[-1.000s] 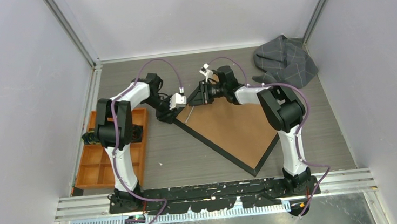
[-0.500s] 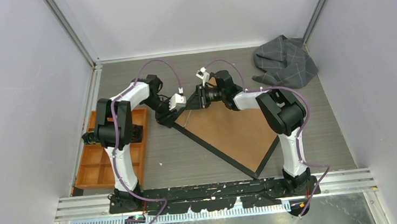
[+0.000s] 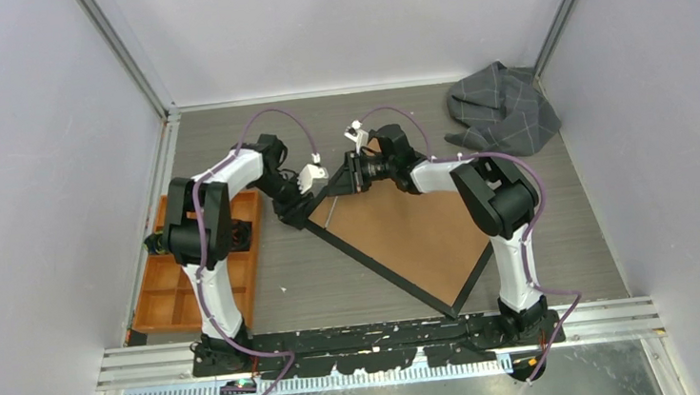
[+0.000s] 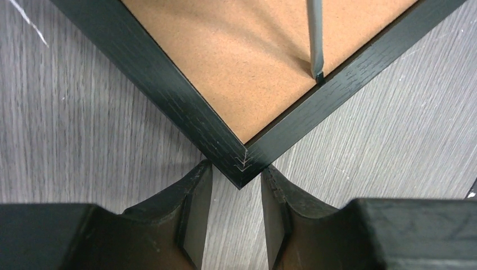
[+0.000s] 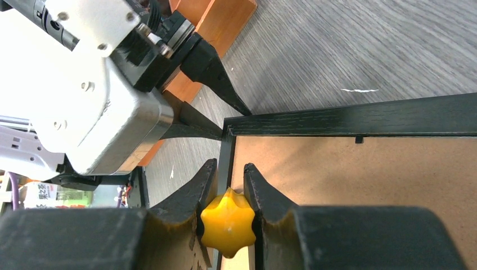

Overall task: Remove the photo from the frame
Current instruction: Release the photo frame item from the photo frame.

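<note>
Frame (image 4: 169,84) is lying face-down, brown backing board (image 4: 236,62) facing up, so the retaining tabs are reachable from above.

Left gripper (image 4: 237,173) is sitting part-open with the frame's corner nosing in between its fingertips. One fingertip is lying along each outer edge of the corner, touching or just beside it; a firm clamp is not clear. Likely it is bracing the frame against sliding while the other arm is prying.

Right gripper (image 5: 228,174) is pinching tight on the yellow star-shaped handle of a screwdriver (image 5: 228,222), with the shaft running down from the gripper, crosswise to the fingers. In the left wrist view the blade tip is resting at the inner edge of the black border, just ahead and to the right of the left gripper, seemingly working a small tab there.

Photo is not showing in any view; presumably it is lying under the backing board, below and ahead of both grippers. Board is looking seated, so the removal seems to be at an early stage.
</note>
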You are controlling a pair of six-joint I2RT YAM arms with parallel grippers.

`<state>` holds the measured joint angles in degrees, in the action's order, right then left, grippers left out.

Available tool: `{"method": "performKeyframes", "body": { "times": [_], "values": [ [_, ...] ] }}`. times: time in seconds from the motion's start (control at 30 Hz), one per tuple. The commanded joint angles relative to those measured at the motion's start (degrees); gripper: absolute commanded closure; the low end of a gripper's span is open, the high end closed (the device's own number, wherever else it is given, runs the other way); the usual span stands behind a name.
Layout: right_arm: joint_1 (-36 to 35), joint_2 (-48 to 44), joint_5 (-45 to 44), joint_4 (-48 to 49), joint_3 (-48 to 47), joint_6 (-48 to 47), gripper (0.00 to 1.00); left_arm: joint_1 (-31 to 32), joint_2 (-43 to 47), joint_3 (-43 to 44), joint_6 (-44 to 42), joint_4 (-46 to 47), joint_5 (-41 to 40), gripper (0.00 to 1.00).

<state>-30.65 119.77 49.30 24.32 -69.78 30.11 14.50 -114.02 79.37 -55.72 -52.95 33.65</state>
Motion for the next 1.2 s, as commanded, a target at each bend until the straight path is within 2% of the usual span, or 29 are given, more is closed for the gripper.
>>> {"method": "performKeyframes", "body": {
  "times": [0.0,0.17,0.23,0.5,0.77,1.17],
  "values": [
    [-5.71,2.95,8.51,-7.68,3.95,0.73,0.99,1.35,-1.38,-1.18,5.12,14.1,-3.93,0.61],
    [-8.46,-4.26,2.31,-17.11,6.05,-14.61,0.99,1.58,-2.07,-0.25,7.15,13.59,-6.6,0.62],
    [-10.3,-6.06,1.42,-19.38,6.4,-17.95,0.99,1.58,-2.26,-0.05,7.27,13.36,-6.9,0.62],
    [-14.76,-7.42,0.83,-18.39,7.37,-18.51,0.99,1.65,-2.9,0.26,7.55,13.18,-7.69,0.62],
    [-18.81,-8.91,-1.57,-21.54,8.91,-21.89,0.99,1.68,-4.61,2.23,8.24,12.22,-8.29,0.62],
    [-24.46,-8.72,-3.83,-28.69,5.59,-24.78,0.99,2.01,-5.78,3.24,8.8,11.79,-9.53,0.62]
  ]
}}
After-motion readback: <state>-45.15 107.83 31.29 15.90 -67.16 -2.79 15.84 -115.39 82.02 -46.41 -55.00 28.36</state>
